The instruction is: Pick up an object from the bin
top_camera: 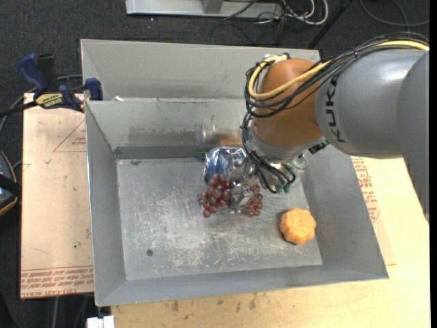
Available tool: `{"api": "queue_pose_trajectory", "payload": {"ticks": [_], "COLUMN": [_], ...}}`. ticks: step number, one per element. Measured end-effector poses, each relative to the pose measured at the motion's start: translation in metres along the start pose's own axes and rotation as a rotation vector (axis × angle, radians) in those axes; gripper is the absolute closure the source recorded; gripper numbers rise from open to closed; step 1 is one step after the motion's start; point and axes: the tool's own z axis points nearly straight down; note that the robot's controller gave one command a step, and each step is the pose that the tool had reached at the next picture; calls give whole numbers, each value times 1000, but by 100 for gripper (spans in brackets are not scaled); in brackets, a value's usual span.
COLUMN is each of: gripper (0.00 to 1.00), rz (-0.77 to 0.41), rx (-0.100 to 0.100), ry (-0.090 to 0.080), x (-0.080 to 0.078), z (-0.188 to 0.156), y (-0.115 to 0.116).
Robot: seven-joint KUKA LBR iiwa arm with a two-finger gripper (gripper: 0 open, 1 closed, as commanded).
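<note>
Grape bunch (231,198), orange lump (298,225) in bin (171,251)

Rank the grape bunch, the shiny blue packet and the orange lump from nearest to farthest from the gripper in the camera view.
1. Grape bunch, at the gripper, mid-bin.
2. Shiny blue packet, just behind the grapes.
3. Orange lump, apart, front right.

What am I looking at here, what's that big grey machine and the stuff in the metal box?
It is a robot arm reaching in from the right; the orange dome and cables belong to it. One camera looks down into a grey metal bin. The gripper is low over a bunch of dark red grapes near the middle. Behind them lies a shiny blue-silver wrapper; a lumpy orange thing lies apart to the right. Whether anything is held I cannot tell.
</note>
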Motion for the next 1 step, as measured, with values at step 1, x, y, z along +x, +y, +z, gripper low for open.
{"api": "queue_pose_trajectory", "payload": {"ticks": [1], "gripper": [100], "rz": [0], "rx": [0], "ry": [-1], "x": [0], "z": [-17], "y": [0]}}
